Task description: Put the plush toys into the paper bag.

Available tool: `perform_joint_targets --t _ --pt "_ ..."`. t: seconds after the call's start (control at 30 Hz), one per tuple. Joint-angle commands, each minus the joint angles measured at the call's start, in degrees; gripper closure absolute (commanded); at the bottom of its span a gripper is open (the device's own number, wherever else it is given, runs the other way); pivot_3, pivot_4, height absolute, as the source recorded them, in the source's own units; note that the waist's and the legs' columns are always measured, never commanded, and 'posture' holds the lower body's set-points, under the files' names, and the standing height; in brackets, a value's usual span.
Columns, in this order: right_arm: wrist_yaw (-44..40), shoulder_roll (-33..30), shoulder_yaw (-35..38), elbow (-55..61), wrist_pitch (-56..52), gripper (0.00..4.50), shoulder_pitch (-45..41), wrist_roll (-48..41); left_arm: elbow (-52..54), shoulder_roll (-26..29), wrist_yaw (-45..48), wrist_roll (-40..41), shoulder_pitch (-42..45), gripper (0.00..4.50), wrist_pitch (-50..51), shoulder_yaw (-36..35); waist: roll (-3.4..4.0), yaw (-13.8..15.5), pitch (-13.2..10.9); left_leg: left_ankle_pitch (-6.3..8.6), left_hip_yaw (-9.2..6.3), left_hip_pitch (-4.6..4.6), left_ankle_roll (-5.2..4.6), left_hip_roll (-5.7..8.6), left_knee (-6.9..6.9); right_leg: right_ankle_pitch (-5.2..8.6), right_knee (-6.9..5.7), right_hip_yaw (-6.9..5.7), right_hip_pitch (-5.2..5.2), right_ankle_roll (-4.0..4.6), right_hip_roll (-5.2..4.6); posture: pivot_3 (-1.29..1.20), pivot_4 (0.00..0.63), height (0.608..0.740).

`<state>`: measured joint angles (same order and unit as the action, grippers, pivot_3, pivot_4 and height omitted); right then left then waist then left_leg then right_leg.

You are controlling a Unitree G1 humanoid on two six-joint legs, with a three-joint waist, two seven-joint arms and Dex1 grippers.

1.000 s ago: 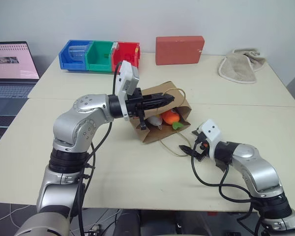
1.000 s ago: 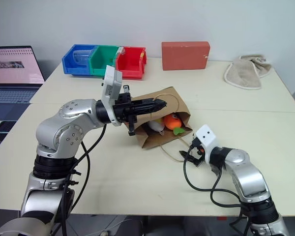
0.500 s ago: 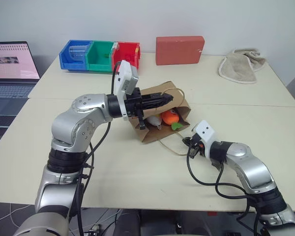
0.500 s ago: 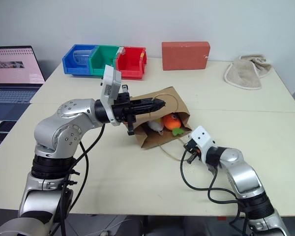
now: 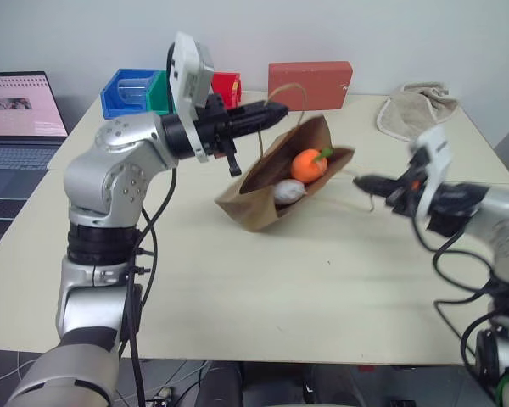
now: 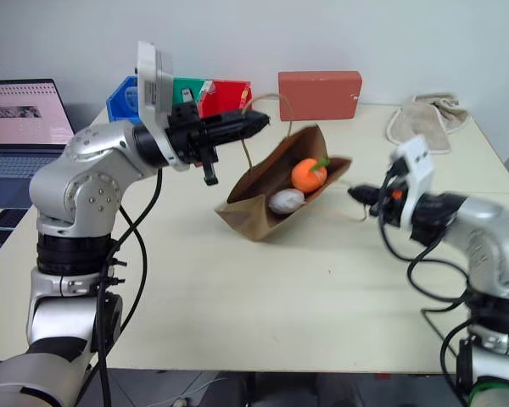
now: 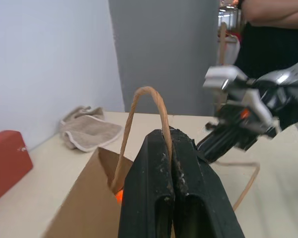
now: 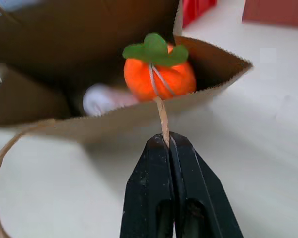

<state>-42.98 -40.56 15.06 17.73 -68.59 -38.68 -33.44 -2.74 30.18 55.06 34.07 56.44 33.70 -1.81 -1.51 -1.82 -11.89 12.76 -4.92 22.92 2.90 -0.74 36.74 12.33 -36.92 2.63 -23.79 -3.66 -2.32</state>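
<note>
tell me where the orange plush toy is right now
The orange plush toy sits inside the open paper bag at mid-table, just above the white plush toy, between the two grippers.

An office or lab: pale tables (image 5: 237, 297), a laptop (image 5: 21, 114), coloured parts bins (image 5: 140, 93), bare white wall.

Bright even rm light, soft shadows; right arm (image 5: 458, 203) motion-blurred, wrist bkgds out of focus.
</note>
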Motion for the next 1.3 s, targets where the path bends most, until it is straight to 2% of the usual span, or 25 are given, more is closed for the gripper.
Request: perform_joint_targets --t 0.03,0.17,0.23,0.47,0.5,0.57,0.87,0.93,1.0,1.1,1.2,1.3 --pt "-2.8 -4.7 0.0 -0.7 -0.5 4.46 -3.0 -2.7 -4.2 -0.7 1.1 -3.2 3.7 4.5 -3.9 1.2 0.0 0.0 0.0 0.0 0.02 0.02 0.0 0.01 -0.04 0.0 0.04 0.02 -0.03 0.01 0.0 0.0 0.15 0.74" --pt "-1.7 -5.6 -2.7 -4.5 0.0 4.46 -5.2 -2.1 -11.2 -4.0 3.1 -6.4 4.9 4.5 -8.1 3.5 -0.01 0.0 0.0 0.0 0.05 0.05 0.0 0.01 -0.07 0.02 0.09 0.04 -0.03 0.01 -0.02 0.0 0.15 0.74" --pt "-0.2 -4.0 -3.0 -5.6 -0.2 4.46 -5.5 -2.3 -14.4 -5.0 4.0 -7.8 5.4 4.5 -9.8 4.0 -0.01 0.0 0.0 0.0 0.06 0.06 0.0 0.01 -0.06 0.02 0.07 0.05 -0.06 0.01 -0.02 0.0 0.15 0.74" --pt "4.9 -0.2 -3.0 -6.5 -1.6 4.46 -6.8 -2.8 -23.6 -6.3 7.5 -10.3 8.6 4.5 -13.2 4.3 0.0 -0.2 0.0 0.0 0.11 0.23 -0.01 0.0 -0.07 0.01 -0.04 0.1 -0.34 0.0 0.0 0.0 0.15 0.74" --pt "5.0 -0.2 -2.9 -6.3 -1.5 4.29 -7.2 -3.0 -23.7 -5.9 7.8 -11.1 8.6 4.5 -13.2 4.7 0.0 -0.2 0.0 0.0 0.11 0.23 -0.01 0.0 -0.08 0.01 -0.03 0.11 -0.34 0.01 0.0 0.0 0.15 0.74" --pt "5.4 -0.1 -2.4 -6.0 -1.6 3.88 -7.9 -3.5 -23.2 -5.2 8.4 -11.6 8.3 4.1 -12.3 4.9 0.01 -0.1 0.0 0.0 0.11 0.24 -0.01 0.0 -0.08 0.01 -0.02 0.11 -0.34 0.01 -0.01 0.0 0.15 0.74" --pt "6.9 -2.4 0.8 -7.1 -3.0 0.56 -12.7 -6.2 -13.5 -0.9 8.1 -11.6 3.4 1.25 -9.4 3.3 0.03 -0.2 0.0 0.0 0.1 0.25 -0.01 0.0 -0.09 0.01 -0.04 0.11 -0.37 0.01 -0.01 0.0 0.15 0.74" --pt "6.9 -3.6 1.7 -8.8 -2.2 0.0 -13.8 -6.2 -10.1 0.2 7.8 -10.5 1.4 0.68 -7.2 2.5 0.03 -0.1 0.0 0.0 0.09 0.25 -0.01 -0.01 -0.09 0.01 -0.04 0.1 -0.37 0.01 0.0 0.0 0.15 0.74" --pt "6.5 -5.0 2.9 -10.7 -1.0 0.0 -14.5 -6.1 -7.6 1.3 6.4 -10.8 -0.5 0.03 -6.5 1.7 0.03 -0.1 0.0 0.0 0.1 0.25 -0.01 -0.01 -0.08 0.01 -0.03 0.11 -0.35 0.01 -0.01 0.0 0.15 0.74" --pt "4.6 -7.7 3.0 -11.7 1.8 0.0 -14.1 -5.8 -4.5 3.8 6.3 -9.9 -3.4 0.03 -4.1 0.7 0.04 -0.1 0.0 0.0 0.1 0.25 -0.01 -0.01 -0.08 0.01 -0.03 0.11 -0.36 0.01 -0.01 0.0 0.15 0.74" --pt "-3.4 -14.4 -0.2 -8.2 11.7 0.0 -7.8 -2.1 0.0 6.7 6.2 -8.2 -8.2 0.03 -1.1 -1.2 0.06 -0.1 0.0 0.0 0.11 0.25 -0.01 -0.01 -0.15 0.03 -0.01 0.11 -0.37 0.03 -0.01 0.0 0.15 0.74" --pt "-10.0 -18.5 0.1 -6.2 21.9 0.0 -0.5 0.5 4.6 8.3 4.9 -5.2 -14.0 0.03 1.9 -4.4 0.05 -0.1 0.0 0.0 0.11 0.21 -0.01 -0.04 -0.25 0.09 0.02 0.07 -0.37 0.04 -0.01 0.0 0.15 0.74"
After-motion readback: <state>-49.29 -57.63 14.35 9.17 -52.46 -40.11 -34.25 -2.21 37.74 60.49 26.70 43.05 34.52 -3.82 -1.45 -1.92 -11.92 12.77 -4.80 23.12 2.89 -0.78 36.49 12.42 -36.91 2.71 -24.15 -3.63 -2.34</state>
